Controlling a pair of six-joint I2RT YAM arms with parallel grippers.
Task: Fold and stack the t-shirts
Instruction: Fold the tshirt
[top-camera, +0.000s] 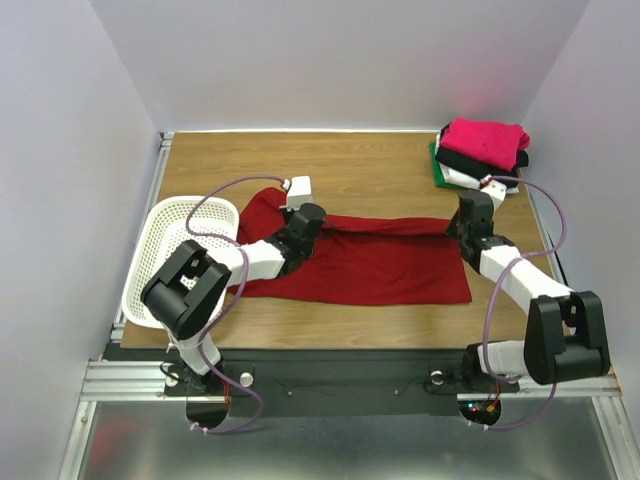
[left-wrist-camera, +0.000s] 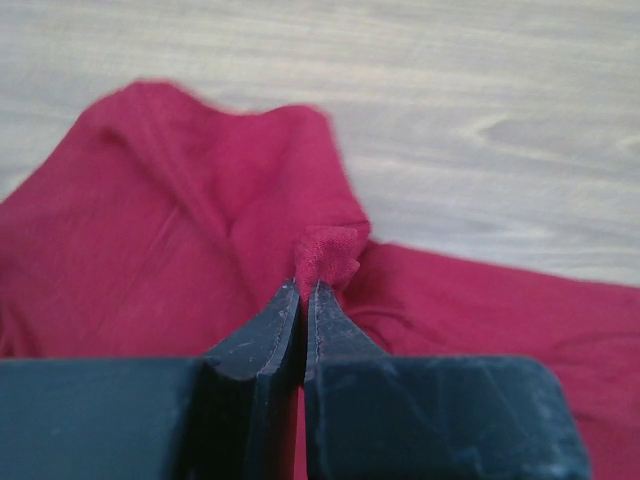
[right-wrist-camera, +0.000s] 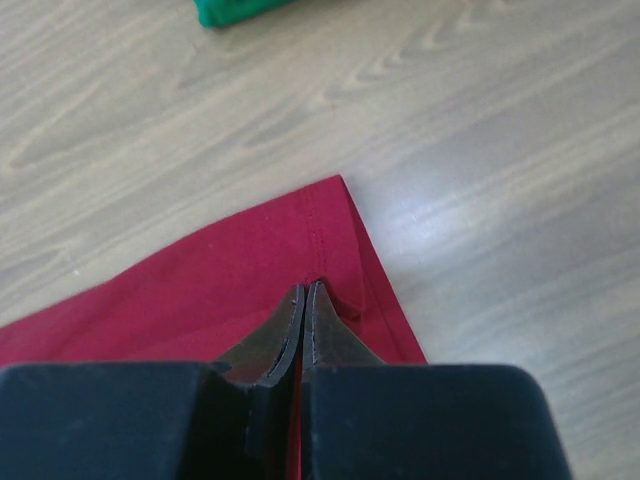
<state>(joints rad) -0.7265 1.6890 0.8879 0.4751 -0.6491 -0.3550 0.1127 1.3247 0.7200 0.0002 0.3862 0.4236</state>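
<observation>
The large dark red t-shirt (top-camera: 370, 265) lies spread across the middle of the table, partly folded lengthwise. My left gripper (top-camera: 305, 218) is shut on a pinch of its cloth (left-wrist-camera: 325, 255) near the shirt's left end. My right gripper (top-camera: 462, 222) is shut on the hemmed edge (right-wrist-camera: 335, 250) at the shirt's far right corner. Both grippers are raised above the table at the shirt's far edge. Folded shirts are stacked at the back right: bright pink (top-camera: 487, 137) on top, black (top-camera: 470, 160), white and green (top-camera: 438, 170) below. A green corner shows in the right wrist view (right-wrist-camera: 235, 10).
A white perforated basket (top-camera: 165, 255) stands at the table's left edge, beside my left arm. The wooden table (top-camera: 350, 165) has a metal rail along its left side and white walls around it.
</observation>
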